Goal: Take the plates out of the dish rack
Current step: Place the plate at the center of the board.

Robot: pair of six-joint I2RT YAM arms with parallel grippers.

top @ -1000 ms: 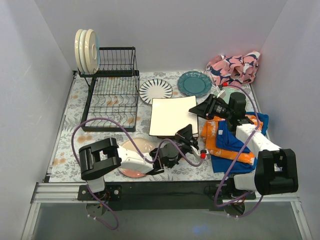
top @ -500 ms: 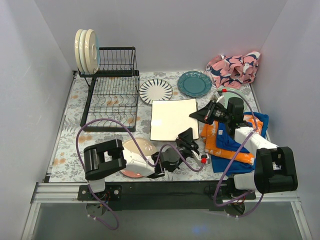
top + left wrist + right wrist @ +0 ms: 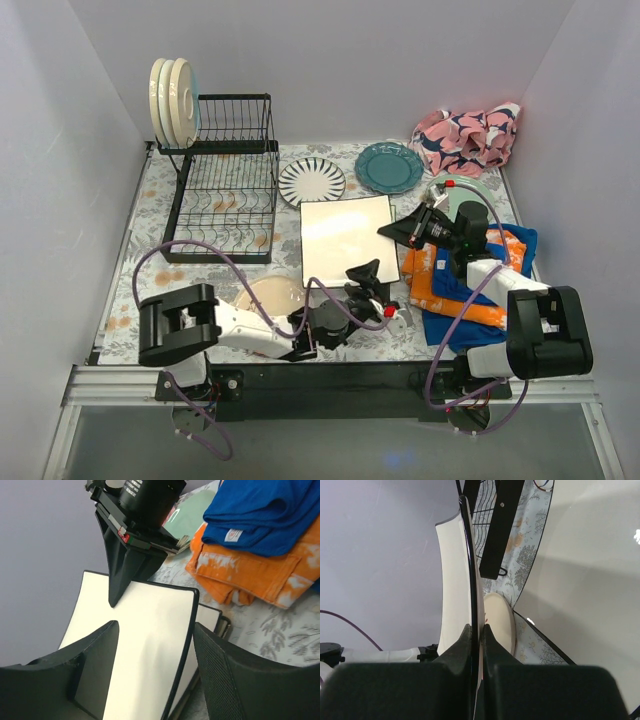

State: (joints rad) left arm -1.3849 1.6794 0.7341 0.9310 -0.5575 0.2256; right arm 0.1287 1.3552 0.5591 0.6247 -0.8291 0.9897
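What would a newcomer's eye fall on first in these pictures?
First comes the large square cream plate in the middle of the table. The right gripper is shut on its right edge, and the left gripper stands open at its near edge. Next, at the far left, is the black dish rack, with round plates standing upright at its top left corner.

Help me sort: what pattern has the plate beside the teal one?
The plate: black stripes on white; top external view.
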